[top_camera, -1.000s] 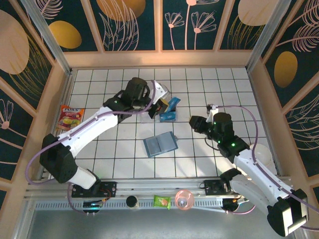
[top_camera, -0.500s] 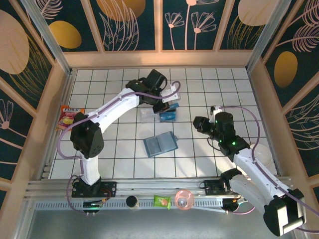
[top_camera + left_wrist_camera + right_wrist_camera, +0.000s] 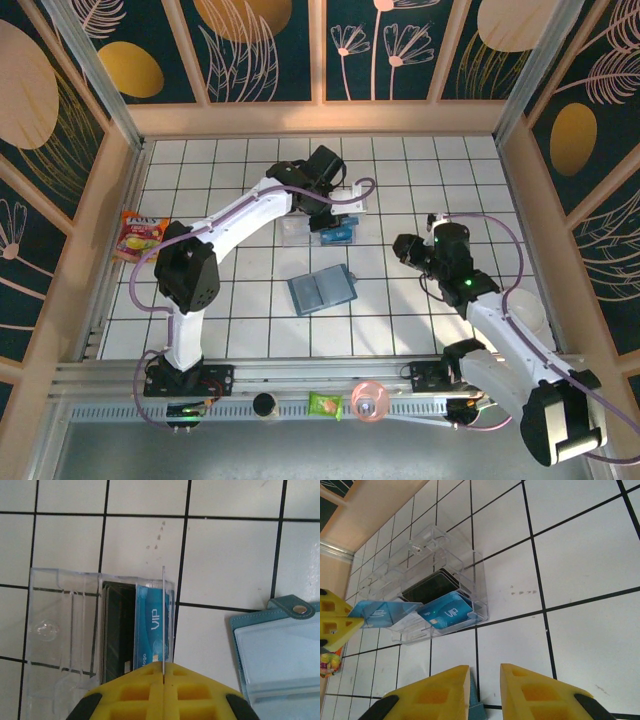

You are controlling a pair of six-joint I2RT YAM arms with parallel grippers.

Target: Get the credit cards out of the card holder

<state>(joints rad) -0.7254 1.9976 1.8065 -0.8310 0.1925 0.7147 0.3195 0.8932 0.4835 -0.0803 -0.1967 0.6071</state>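
**A:** What does the left gripper (image 3: 163, 667) hold?

**B:** Its yellow fingers are pressed together on a blue credit card (image 3: 382, 614). From the left wrist the card shows edge-on as a thin upright line, so its face cannot be read there. It stands over the right wall of a clear tray (image 3: 55, 630).

**A:** What lies in the tray?

**B:** Just ahead of that gripper and slightly to its left are a blue VIP card (image 3: 152, 625) and, touching it on the left side, a black card (image 3: 119, 625). The near ends of both are hidden behind the gripper's fingers. Whether more cards sit under the black one is hard to make out.

**A:** Where is the card holder (image 3: 322, 290)?

**B:** It lies open on the white tiled counter (image 3: 225, 555), to the right of the left gripper and apart from the tray. The left wrist view cuts it off at the right and bottom edges. Its clear pockets glare, so I cannot tell whether they hold cards.

**A:** And the right gripper (image 3: 484, 672)?

**B:** Its fingers stand slightly apart with nothing between them, and the tray is ahead of it to the left. A teal sliver (image 3: 472, 702) shows low in the gap, too little to name.
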